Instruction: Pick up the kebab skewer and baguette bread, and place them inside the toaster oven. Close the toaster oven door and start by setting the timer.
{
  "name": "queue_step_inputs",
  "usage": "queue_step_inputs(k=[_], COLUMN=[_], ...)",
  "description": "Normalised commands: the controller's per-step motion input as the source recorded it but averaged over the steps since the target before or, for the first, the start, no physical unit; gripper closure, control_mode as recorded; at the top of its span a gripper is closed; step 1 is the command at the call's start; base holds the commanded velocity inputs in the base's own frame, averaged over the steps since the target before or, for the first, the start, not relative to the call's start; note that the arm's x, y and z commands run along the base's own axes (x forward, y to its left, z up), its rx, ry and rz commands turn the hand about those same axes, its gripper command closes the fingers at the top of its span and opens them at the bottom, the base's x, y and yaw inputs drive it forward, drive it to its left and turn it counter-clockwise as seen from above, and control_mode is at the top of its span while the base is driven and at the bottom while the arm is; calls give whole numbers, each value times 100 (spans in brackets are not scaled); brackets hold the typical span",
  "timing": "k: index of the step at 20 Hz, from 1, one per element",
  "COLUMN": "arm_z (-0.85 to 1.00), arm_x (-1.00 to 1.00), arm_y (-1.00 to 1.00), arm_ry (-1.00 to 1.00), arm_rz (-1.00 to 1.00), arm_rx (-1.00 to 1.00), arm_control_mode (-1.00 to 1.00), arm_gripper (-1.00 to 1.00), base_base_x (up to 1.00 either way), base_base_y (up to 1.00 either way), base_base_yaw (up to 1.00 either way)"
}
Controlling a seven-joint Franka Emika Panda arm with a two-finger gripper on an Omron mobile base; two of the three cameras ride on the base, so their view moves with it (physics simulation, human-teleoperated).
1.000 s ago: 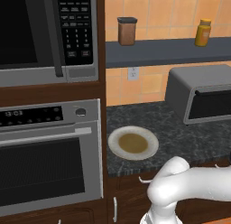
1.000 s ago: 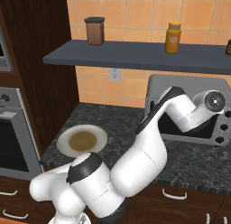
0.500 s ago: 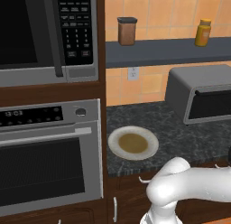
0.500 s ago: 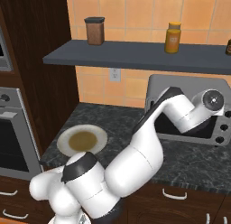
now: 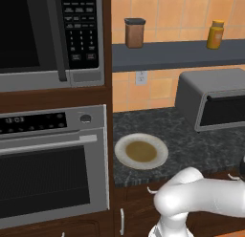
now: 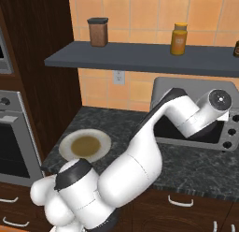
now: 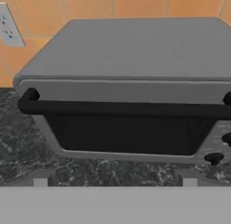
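My gripper [image 7: 115, 182] is spread wide, holding nothing, facing the toaster oven [image 7: 135, 51] just ahead on the counter [image 7: 27, 151]. Toaster oven door [image 7: 128, 135] sits closed, black handle [image 7: 122, 109] across my view above the fingertips [image 7: 40, 179]. Plate [image 5: 141, 151] well left.

Round cream plate with brown centre [image 5: 141, 151] on dark speckled stone counter [image 5: 191, 145], near front edge. Built-in steel oven [image 5: 52, 164] left of plate; black-fronted microwave [image 5: 50, 37] above. Grey wall shelf [image 6: 140, 58] carries brown lidded canister [image 6: 98, 32] and yellow-orange jar [image 6: 179, 38], well apart. White wall outlet [image 6: 117, 77] on orange tile below shelf.
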Motion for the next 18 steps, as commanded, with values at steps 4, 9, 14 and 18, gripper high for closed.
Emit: queue_step_inputs(k=[4, 9, 14, 18], arm_z=[-12, -23, -8, -2], arm_x=[-39, -36, -20, -3], arm_y=[98, 97, 28, 4], arm_ry=[2, 0, 0, 0], arm_rz=[0, 0, 0, 0], arm_rx=[-5, -3, 0, 0], arm_control_mode=[-100, -100, -100, -100], arm_gripper=[-100, -100, -100, -100], base_base_x=[0, 0, 0, 0], base_base_y=[0, 0, 0, 0], base_base_yaw=[0, 0, 0, 0])
